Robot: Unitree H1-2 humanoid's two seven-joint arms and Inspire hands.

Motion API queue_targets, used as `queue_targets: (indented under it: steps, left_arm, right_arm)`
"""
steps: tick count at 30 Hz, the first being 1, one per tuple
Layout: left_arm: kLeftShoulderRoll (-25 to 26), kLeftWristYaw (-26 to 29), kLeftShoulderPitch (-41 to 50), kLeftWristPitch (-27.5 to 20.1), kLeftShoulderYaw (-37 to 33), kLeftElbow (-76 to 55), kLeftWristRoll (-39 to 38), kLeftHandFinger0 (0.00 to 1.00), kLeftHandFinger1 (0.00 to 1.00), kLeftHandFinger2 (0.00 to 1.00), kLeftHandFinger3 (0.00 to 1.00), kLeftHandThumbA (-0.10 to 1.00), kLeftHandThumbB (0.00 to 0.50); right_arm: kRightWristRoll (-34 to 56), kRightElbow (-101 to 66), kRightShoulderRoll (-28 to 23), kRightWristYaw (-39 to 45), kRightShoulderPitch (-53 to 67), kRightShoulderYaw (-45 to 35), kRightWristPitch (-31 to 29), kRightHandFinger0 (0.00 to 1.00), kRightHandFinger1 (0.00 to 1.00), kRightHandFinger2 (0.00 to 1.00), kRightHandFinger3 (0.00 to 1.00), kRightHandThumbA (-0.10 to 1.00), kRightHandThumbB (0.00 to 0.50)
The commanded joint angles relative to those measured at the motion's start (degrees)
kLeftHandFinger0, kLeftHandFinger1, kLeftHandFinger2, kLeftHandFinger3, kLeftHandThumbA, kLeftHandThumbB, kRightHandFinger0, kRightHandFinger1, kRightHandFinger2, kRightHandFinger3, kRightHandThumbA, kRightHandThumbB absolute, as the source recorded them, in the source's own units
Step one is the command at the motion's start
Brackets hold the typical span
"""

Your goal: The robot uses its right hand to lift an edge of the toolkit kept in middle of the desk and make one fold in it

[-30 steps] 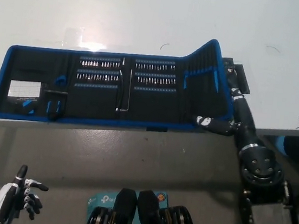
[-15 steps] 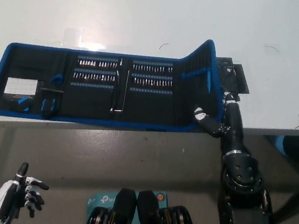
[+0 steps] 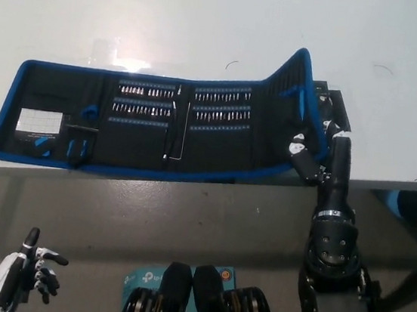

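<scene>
The black right robot hand (image 3: pixel 317 148) pinches the 3 o'clock end flap of the open toolkit (image 3: pixel 151 125) — raised off the white table (image 3: pixel 210 19) to start the fold. The white left robot hand (image 3: pixel 26 274) idles at 7 o'clock, fingers spread.

A black right hand (image 3: pixel 316 155) with small white patches tops a slim black forearm that widens into a round joint housing and bulky casing. The left hand (image 3: pixel 27 271) is white with black fingertips.
</scene>
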Motion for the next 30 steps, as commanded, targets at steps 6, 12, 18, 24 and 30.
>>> queue_targets:
  steps: [6,12,18,24,30]
  left_arm:
    - [1.7,-1.7,-0.7,-1.6,-0.2,-1.2,-0.6,0.23,0.26,0.26,0.4,1.0,0.5]
    - [2.2,-2.6,-1.2,-1.6,-0.5,-1.1,-0.6,0.22,0.27,0.27,0.41,1.0,0.5]
    - [2.3,-2.5,-1.2,-0.8,-0.7,-1.3,-0.3,0.23,0.28,0.3,0.42,1.0,0.5]
    - [2.3,-3.1,-1.1,-0.5,-0.9,-1.6,-0.6,0.26,0.29,0.29,0.43,1.0,0.5]
    - [2.2,-3.4,-1.8,-0.3,-1.1,-1.3,-0.4,0.24,0.27,0.3,0.43,1.0,0.5]
  right_arm:
    - [-8.3,-1.0,-2.4,-3.6,-4.2,6.2,-7.3,0.0,0.04,0.12,0.27,-0.1,0.069]
    - [-17.7,-5.0,-10.9,11.8,-8.6,22.0,0.9,0.0,0.0,0.03,0.29,-0.1,0.109]
    - [-24.6,-3.3,-15.0,14.1,-9.5,32.5,2.0,0.0,0.0,0.0,0.47,-0.1,0.185]
    - [-30.7,2.5,-17.4,15.7,-8.3,41.8,1.0,0.0,0.0,0.0,0.45,-0.1,0.226]
    - [-32.3,7.2,-17.2,15.3,-8.7,43.9,0.9,0.0,0.03,0.08,0.46,-0.1,0.196]
